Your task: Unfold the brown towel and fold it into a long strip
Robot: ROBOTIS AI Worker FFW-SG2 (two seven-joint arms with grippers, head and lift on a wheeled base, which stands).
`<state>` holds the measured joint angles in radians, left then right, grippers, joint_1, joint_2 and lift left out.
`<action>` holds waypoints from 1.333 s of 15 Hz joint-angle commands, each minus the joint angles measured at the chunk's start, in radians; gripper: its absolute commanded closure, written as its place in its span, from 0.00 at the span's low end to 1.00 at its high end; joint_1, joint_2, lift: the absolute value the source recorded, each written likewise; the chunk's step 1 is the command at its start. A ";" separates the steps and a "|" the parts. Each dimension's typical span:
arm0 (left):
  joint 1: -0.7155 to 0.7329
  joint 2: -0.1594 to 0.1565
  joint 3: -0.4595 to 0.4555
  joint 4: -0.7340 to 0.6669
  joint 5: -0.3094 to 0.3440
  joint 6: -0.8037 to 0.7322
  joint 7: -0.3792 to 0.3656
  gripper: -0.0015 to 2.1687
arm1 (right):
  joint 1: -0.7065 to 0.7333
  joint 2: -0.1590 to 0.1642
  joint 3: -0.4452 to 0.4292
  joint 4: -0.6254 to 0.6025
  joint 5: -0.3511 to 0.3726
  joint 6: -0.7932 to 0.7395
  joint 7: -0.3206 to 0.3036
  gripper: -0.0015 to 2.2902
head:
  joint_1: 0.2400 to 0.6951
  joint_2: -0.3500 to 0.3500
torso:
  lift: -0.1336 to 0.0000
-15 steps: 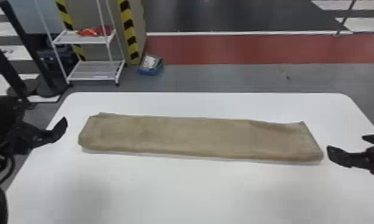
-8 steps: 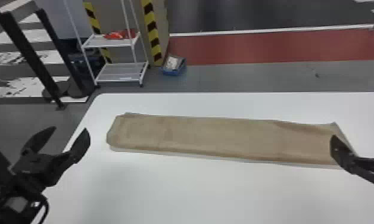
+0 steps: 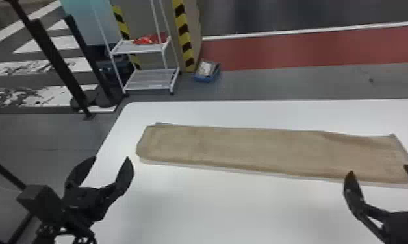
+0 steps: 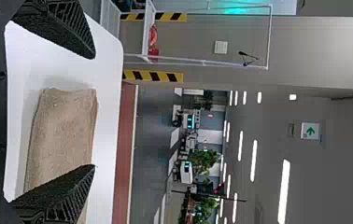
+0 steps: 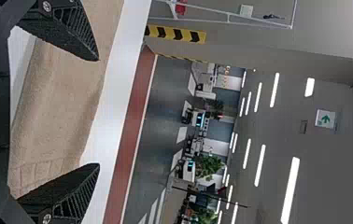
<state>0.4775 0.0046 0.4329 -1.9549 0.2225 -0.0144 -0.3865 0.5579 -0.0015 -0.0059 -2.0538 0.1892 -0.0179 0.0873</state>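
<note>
Brown towel lies in a long strip on a white table.
Left gripper and right gripper, both open, near opposite ends; cloth probably soft, light, best pinched at corners.

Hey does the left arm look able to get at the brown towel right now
Probably yes. The left end effector is open near the left end of the brown towel, with nothing seen between them. The towel lies flat on the white table, so gripping its edge may be fiddly.
</note>
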 commanded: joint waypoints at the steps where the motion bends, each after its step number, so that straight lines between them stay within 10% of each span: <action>1: 0.032 -0.007 -0.063 0.010 -0.111 -0.112 0.054 0.02 | 0.013 0.002 0.043 0.020 -0.005 -0.020 -0.027 0.04 | 1.00 0.83 | 0.15; 9: 0.110 -0.007 -0.287 0.005 -0.175 -0.149 0.376 0.02 | 0.040 0.002 0.052 0.026 -0.039 -0.075 -0.047 0.04 | 1.00 0.78 | 0.15; 20: 0.130 0.014 -0.298 -0.010 -0.158 -0.146 0.406 0.02 | 0.053 0.002 0.081 0.024 -0.020 -0.087 -0.047 0.04 | 1.00 0.76 | 0.15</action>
<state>0.6077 0.0136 0.1338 -1.9701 0.0563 -0.1545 0.0201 0.6074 -0.0015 0.0724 -2.0289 0.1636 -0.1049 0.0398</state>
